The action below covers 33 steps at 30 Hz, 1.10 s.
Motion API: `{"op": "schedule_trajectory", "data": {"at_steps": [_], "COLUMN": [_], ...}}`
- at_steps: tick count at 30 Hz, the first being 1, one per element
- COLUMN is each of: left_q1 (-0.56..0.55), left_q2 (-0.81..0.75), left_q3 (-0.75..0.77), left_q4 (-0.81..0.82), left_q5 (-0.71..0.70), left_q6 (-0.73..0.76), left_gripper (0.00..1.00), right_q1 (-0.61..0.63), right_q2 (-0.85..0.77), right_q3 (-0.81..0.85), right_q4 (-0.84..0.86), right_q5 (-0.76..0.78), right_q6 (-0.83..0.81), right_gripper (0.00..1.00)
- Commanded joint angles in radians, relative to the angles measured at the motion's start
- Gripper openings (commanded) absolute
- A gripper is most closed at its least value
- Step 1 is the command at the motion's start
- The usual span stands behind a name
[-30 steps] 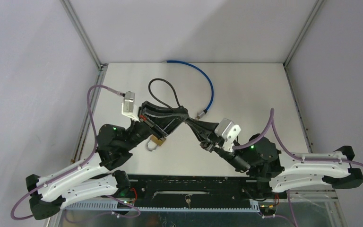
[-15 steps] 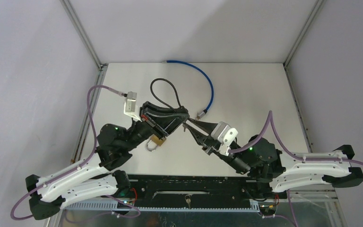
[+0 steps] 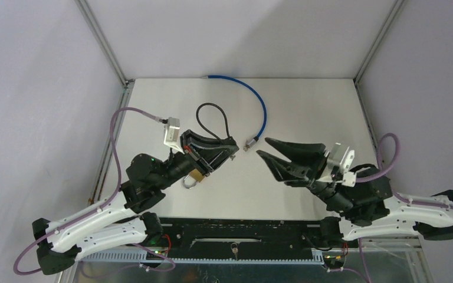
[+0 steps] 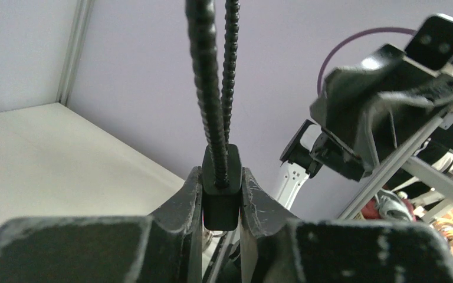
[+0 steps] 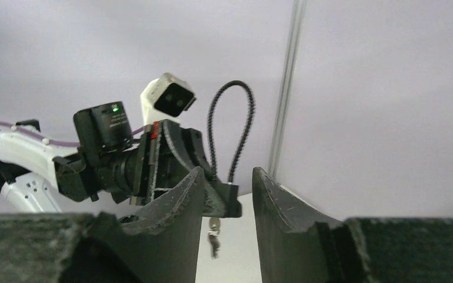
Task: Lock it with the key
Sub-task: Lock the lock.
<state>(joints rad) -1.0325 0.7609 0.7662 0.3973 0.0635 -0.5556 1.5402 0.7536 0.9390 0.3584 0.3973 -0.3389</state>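
My left gripper (image 3: 229, 147) is shut on the black body of a cable lock (image 4: 221, 203) and holds it above the table. The lock's black cable loop (image 3: 211, 118) stands up from the body. In the right wrist view a small key (image 5: 213, 234) hangs under the lock body (image 5: 231, 199). My right gripper (image 3: 262, 147) is open and empty, to the right of the lock and pointing at it, with a gap between them. Its fingers (image 5: 184, 194) frame the lock and key in its own view.
A brass padlock (image 3: 196, 175) with a silver shackle shows under the left gripper; I cannot tell if it rests on the table. A blue cable (image 3: 261, 109) curves across the back of the table, its metal plug (image 3: 249, 141) between the two grippers.
My right gripper has drawn back to the right, away from the lock, and its jaws have opened. My left gripper has moved slightly down, still holding the lock.
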Motion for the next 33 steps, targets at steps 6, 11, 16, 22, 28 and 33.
{"op": "schedule_trajectory", "data": {"at_steps": [6,11,16,22,28,33], "left_q1": [0.005,0.003,0.003,0.003,0.003,0.003], "left_q2": [-0.011,0.016,0.023,0.005,-0.011,-0.01], "left_q3": [0.051,0.096,0.094,0.076,0.078,0.079], "left_q4": [-0.173,-0.326,-0.338,-0.21,0.032,0.123], "left_q5": [0.089,0.09,0.074,0.022,0.086,0.133], "left_q6": [0.252,0.341,0.329,0.183,0.008,-0.041], "left_gripper": [0.0,0.0,0.0,0.0,0.0,0.0], "right_q1": [-0.186,-0.311,-0.366,-0.375,-0.386,-0.384], "right_q2": [-0.018,-0.003,-0.002,-0.043,-0.066,-0.034], "right_q3": [0.041,0.065,0.067,0.015,-0.05,-0.059], "right_q4": [-0.195,-0.296,-0.354,-0.371,-0.234,-0.14], "right_q5": [-0.093,-0.254,-0.347,-0.318,-0.494,-0.61], "right_q6": [0.317,0.461,0.512,0.499,0.506,0.511], "right_gripper": [0.39,0.4,0.4,0.4,0.4,0.4]}}
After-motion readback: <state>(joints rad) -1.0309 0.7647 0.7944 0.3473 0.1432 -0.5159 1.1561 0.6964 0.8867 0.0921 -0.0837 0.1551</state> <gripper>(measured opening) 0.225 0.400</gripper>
